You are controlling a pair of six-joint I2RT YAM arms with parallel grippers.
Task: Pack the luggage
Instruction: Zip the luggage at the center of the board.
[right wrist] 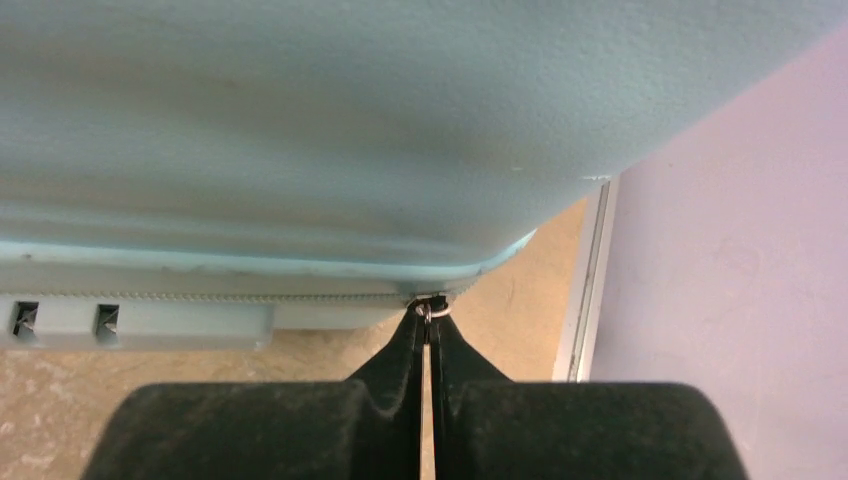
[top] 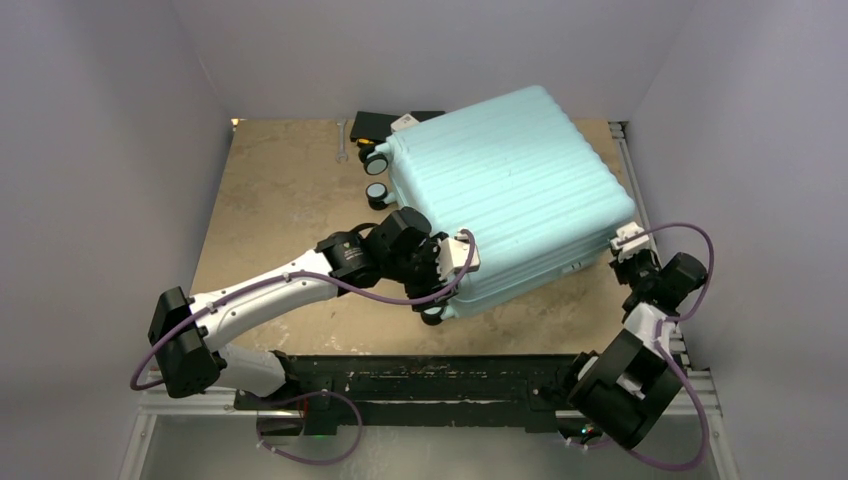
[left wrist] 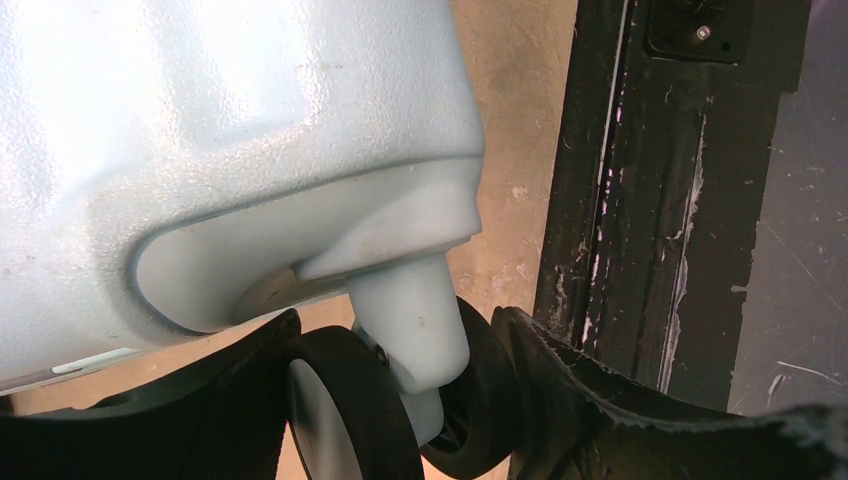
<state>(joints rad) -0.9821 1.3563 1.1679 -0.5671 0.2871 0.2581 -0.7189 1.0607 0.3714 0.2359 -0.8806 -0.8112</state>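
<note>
Pinching a metal ring point(right wrist: 432, 309) (tiny), right hand point(right wrist: 430, 322) faces ribbed luggage point(top: 510, 190).

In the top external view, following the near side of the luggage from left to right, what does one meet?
Left gripper, straddling a wheel → luggage → right gripper, shut on the zipper pull.

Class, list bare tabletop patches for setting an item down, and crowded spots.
Free: tan tabletop left of the pale mint ribbed hard-shell suitcase; strip between it and the black base rail. Crowded: right edge, where the right claw pinches its metal zipper pull.
</note>
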